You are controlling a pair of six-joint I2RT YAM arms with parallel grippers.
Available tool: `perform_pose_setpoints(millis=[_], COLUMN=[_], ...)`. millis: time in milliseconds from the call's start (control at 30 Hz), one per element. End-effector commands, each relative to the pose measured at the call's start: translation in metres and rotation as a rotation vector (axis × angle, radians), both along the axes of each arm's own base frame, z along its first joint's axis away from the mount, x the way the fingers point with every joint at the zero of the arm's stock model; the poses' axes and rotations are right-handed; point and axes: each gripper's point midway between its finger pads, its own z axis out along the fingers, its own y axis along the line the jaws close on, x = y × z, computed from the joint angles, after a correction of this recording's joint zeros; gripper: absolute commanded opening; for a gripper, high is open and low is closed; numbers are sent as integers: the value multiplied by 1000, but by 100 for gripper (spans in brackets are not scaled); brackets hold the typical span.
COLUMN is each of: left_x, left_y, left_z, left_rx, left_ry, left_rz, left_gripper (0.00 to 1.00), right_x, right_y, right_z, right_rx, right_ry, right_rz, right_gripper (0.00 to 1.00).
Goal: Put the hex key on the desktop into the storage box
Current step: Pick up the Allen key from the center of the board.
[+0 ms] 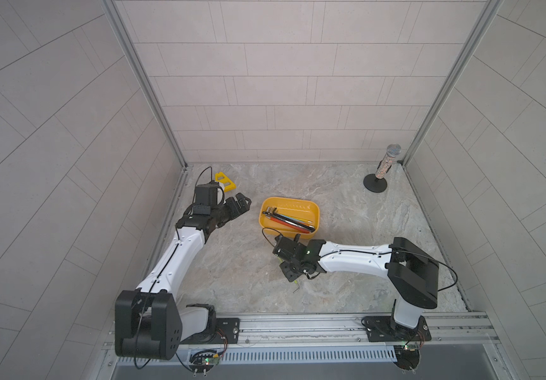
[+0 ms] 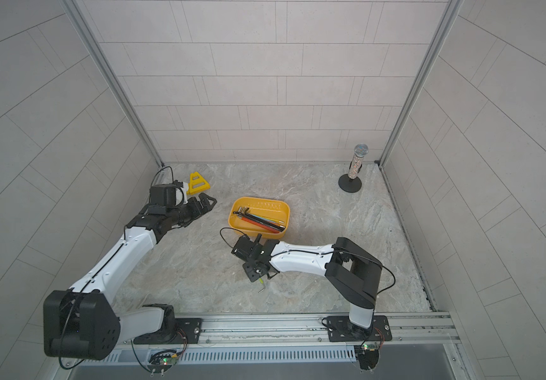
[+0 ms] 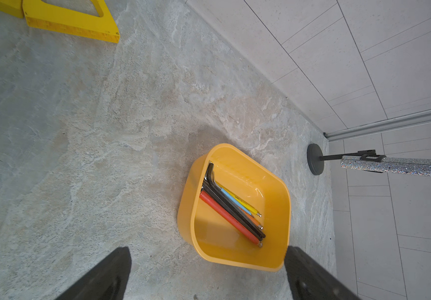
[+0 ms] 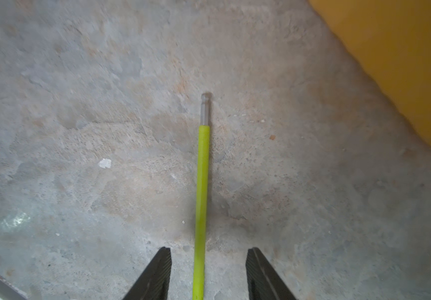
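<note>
right end effector (image 4: 208, 259) spread astride green hex key (image 4: 202, 181) on bench (image 4: 66, 104) — not yet pinching; centre the shaft, close squarely, lift level.

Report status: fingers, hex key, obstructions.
Left gripper open, empty. Right gripper open, fingers straddling green hex key, flat on desktop. Nothing between key and storage box.

- One lime-green-sleeved metal hex key (image 4: 201, 194) on the marbled grey bench (image 4: 79, 130).
- About six coloured hex keys (image 3: 231, 215), overlapping; the exact number is unclear.
- One shallow yellow-orange plastic storage box (image 3: 186, 215).
- One yellow triangular bracket (image 3: 71, 24).
- One glittery silver microphone (image 3: 388, 166).
- Two black robot hands: left hand (image 1: 239, 203), right hand (image 4: 208, 250).
</note>
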Motion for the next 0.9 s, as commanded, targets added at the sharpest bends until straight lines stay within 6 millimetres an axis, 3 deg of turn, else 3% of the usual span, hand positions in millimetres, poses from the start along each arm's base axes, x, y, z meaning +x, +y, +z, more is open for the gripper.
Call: perform_pose_setpoints(millis=[0, 467, 633, 867], left_x=[-2, -2, -1, 2], left_y=[3, 3, 3, 0], left_z=[3, 2, 2, -2], left_rx=[3, -4, -12, -56], left_ry=[-14, -12, -11, -2], left_rz=[-1, 1, 4, 14], left_gripper=[100, 100, 100, 100], right_x=[-9, -19, -23, -22], right_y=[-3, -7, -5, -1], right_z=[-8, -38, -44, -32], right_rx=[-38, -128, -137, -103], right_ry=[34, 65, 82, 58], right_rz=[3, 3, 6, -1], right_gripper=[49, 38, 25, 6])
